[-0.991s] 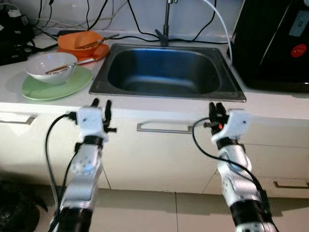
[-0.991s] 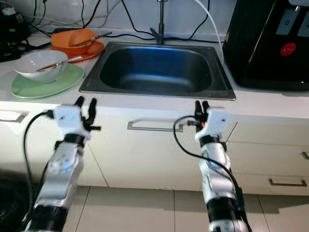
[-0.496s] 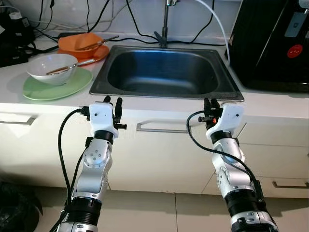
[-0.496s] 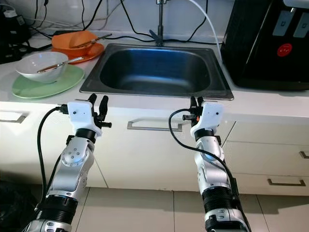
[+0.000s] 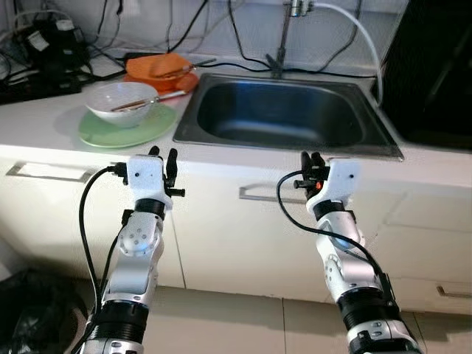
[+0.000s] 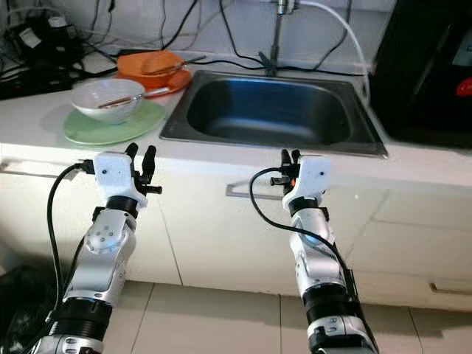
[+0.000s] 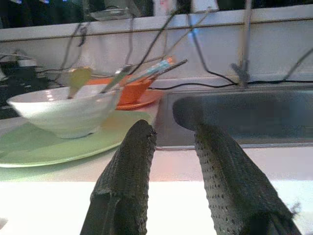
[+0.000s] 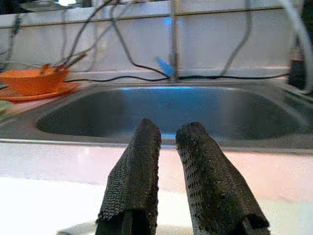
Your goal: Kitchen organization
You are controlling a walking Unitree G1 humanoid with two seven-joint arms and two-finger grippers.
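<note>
Head view, robot facing a white counter with a steel sink (image 5: 287, 118) set into it. The left gripper (image 5: 161, 155) and right gripper (image 5: 310, 160) are raised side by side just in front of the counter's front edge, fingers pointing up toward 12 o'clock. Both are empty; the left gripper's fingers (image 7: 124, 181) stand slightly parted, the right gripper's fingers (image 8: 134, 176) a narrower gap apart.

The dishes to be organised lie at about 11 o'clock from the left gripper, well clear of the right one, so the left arm is judged the nearer. A white bowl (image 5: 120, 103) sits on a green plate (image 5: 155, 122) just left of the sink; a utensil (image 5: 131, 104) lies across the bowl, its long axis running roughly 8 to 2 o'clock. Behind, at 12 to 1 o'clock from the bowl, an orange bowl (image 5: 164, 65) rests on an orange plate (image 5: 188, 78), also holding utensils. The sink basin appears empty. A black appliance (image 5: 442, 74) stands right of the sink.
</note>
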